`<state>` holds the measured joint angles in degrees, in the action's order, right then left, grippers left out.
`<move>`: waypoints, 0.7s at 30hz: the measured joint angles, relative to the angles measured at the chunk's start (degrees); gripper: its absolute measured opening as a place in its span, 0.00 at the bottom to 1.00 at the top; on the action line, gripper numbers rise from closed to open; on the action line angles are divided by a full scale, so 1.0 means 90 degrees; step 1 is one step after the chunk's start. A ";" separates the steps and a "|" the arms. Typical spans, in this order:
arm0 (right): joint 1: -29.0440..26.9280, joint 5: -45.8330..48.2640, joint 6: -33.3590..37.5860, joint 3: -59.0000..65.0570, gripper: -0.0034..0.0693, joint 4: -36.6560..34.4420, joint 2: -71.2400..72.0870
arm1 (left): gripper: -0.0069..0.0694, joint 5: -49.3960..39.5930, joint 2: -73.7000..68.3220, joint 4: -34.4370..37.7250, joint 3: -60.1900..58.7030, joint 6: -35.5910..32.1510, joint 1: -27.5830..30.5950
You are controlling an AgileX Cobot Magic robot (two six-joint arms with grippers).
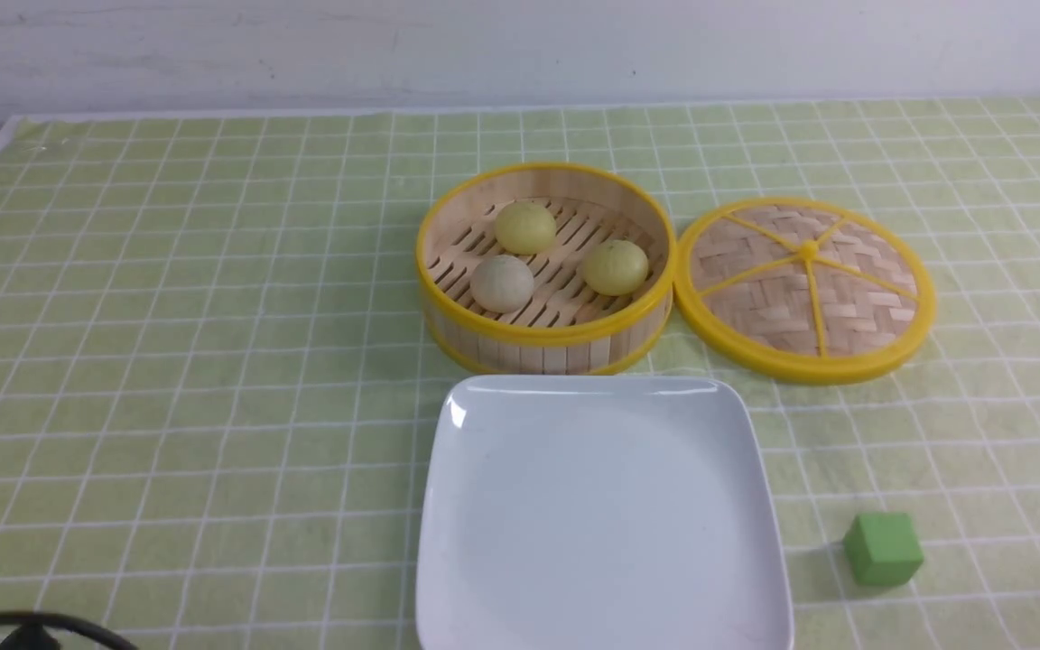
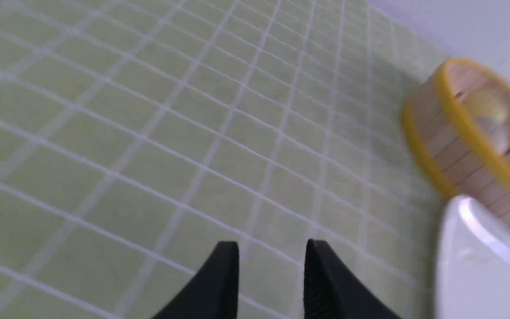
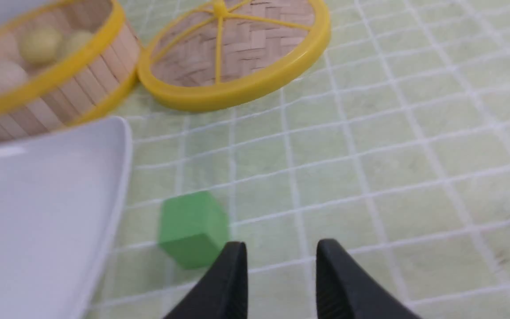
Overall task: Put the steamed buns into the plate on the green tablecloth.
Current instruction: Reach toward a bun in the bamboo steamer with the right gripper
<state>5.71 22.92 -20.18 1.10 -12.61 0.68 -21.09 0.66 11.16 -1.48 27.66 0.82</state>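
Observation:
Three steamed buns lie in a round bamboo steamer basket (image 1: pixel 545 336): two pale yellow ones (image 1: pixel 525 227) (image 1: pixel 615 267) and a greyish-white one (image 1: pixel 502 283). The white square plate (image 1: pixel 601 506) sits empty on the green tablecloth (image 1: pixel 168 361), just in front of the basket. Neither gripper shows in the front view. In its wrist view my left gripper (image 2: pixel 272 248) is open over bare cloth, with the plate's corner (image 2: pixel 481 274) off to one side. My right gripper (image 3: pixel 281 248) is open too, empty, beside a green cube (image 3: pixel 193 228). The buns (image 3: pixel 40 43) show blurred beyond the plate (image 3: pixel 38 208).
The woven bamboo lid (image 1: pixel 804 289) lies flat to the right of the basket, touching it. A small green cube (image 1: pixel 883 548) stands right of the plate near the front edge. A black cable (image 1: pixel 32 623) shows at the front left corner.

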 joint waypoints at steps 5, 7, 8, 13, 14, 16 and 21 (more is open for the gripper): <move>0.0000 -0.0103 -0.0594 0.0036 0.38 -0.1034 0.0000 | 0.41 -0.0001 0.0000 0.1390 -0.0013 0.1217 0.0000; 0.0000 -0.0131 -0.0640 0.0036 0.38 -0.1239 0.0000 | 0.41 0.0060 0.0000 0.1550 -0.0013 0.1409 0.0000; 0.0000 -0.0184 -0.0662 0.0036 0.38 -0.1401 0.0000 | 0.41 0.0191 0.0000 0.1623 -0.0013 0.1498 0.0000; 0.0000 -0.0229 -0.0646 -0.0148 0.33 -0.1472 0.0000 | 0.36 0.0772 0.0000 0.1582 0.0050 0.1336 0.0000; 0.0000 -0.0178 -0.0574 -0.0364 0.30 -0.1412 0.0000 | 0.33 0.0687 0.0000 0.1533 0.0189 0.1177 0.0000; 0.0000 0.0013 -0.0357 -0.1002 0.21 -0.1053 -0.0101 | 0.23 0.0313 -0.0009 0.1332 0.0708 0.0728 0.0000; 0.0000 0.1718 -0.0329 -0.2689 0.03 0.0634 -0.1372 | 0.09 -0.1532 -0.1086 0.0435 0.2125 -0.0033 0.0000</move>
<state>5.71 38.39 -23.14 -23.10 -6.90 -11.67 -34.88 -9.11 15.07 17.65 27.36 0.82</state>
